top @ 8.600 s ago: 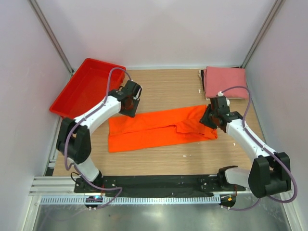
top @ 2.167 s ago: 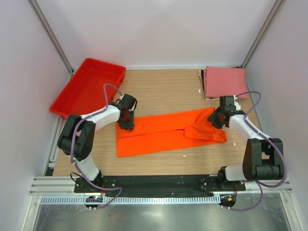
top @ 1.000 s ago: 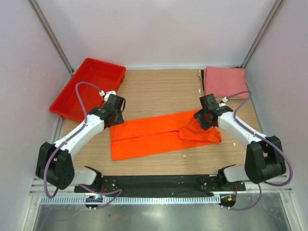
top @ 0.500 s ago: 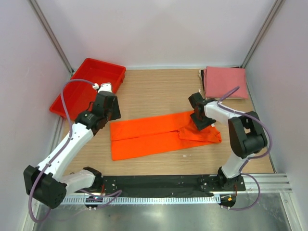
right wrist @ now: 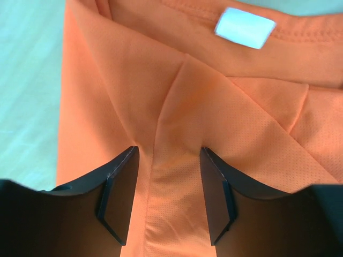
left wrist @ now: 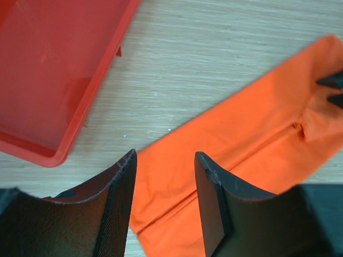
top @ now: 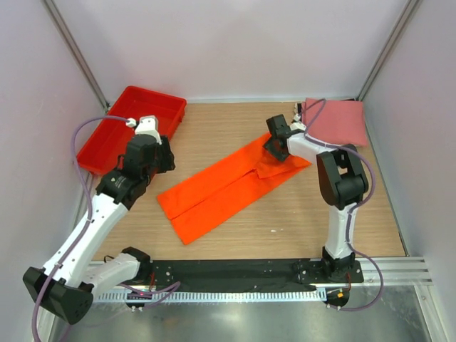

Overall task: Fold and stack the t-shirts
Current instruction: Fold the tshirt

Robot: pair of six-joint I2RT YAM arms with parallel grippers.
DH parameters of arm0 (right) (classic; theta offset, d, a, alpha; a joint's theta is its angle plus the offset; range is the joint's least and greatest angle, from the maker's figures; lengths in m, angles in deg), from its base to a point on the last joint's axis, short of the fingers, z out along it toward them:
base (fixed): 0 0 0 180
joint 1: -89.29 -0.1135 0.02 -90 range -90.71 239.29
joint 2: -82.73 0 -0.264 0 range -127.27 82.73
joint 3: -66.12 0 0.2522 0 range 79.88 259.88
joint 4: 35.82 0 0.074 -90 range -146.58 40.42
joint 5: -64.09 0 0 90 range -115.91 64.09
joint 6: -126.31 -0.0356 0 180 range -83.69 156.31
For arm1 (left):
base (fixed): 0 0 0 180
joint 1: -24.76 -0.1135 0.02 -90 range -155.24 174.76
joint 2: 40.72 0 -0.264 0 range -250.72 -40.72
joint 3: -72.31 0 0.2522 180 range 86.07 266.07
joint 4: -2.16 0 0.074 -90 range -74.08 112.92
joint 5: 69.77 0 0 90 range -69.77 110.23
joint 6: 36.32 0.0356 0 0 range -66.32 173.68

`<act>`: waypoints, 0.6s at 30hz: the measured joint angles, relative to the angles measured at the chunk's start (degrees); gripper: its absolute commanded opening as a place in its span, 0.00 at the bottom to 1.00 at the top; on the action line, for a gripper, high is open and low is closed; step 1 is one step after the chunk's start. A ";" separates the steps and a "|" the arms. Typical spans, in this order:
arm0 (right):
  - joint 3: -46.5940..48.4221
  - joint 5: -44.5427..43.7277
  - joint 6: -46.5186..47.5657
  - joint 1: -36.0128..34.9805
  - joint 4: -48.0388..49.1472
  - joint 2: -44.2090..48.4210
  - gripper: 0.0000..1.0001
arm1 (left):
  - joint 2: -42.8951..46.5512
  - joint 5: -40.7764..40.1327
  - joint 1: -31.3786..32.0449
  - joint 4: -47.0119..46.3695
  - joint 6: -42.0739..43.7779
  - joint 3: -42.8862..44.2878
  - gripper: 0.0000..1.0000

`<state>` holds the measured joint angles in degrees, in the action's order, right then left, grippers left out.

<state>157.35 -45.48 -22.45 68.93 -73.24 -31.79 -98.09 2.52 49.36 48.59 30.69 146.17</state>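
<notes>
Since half a second ago the bright orange short-sleeved cloth t-shirt [top: 228,185] has swung from level to a slant. It now runs from eight o'clock to two o'clock across the wooden table [top: 235,128]. At ten o'clock lies the rigid red rectangular plastic tray [top: 135,114]. Near it the left pincer [left wrist: 164,155] hangs half-spread and empty above the shirt's left corner. The right pincer [right wrist: 168,150] stands half-spread astride a crease below the small white neck label [right wrist: 245,28], nipping nothing. At two o'clock rests the folded dusty pink cloth t-shirt [top: 335,121]. The orange cloth looks light, limp and slidy, so I would pinch it at the corners.
</notes>
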 measured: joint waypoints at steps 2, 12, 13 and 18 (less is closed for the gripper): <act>4.37 2.25 3.45 -0.09 3.89 -3.63 0.54 | -1.01 1.05 0.00 -0.31 -0.07 0.00 0.47; 26.69 12.66 22.51 -0.17 7.82 -18.91 0.56 | -4.59 12.98 2.38 -3.23 -1.01 -6.88 0.47; 28.28 13.00 24.46 -0.22 7.10 -19.76 0.55 | -4.83 13.62 2.67 -3.19 -1.03 -7.23 0.47; 34.10 12.48 29.00 -0.22 1.18 -21.77 0.55 | -5.53 15.37 2.93 -3.28 -0.07 -6.03 0.51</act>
<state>191.44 -33.00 6.55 68.71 -72.06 -53.56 -103.61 17.88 52.29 45.31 30.63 140.14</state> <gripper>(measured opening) 0.552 0.492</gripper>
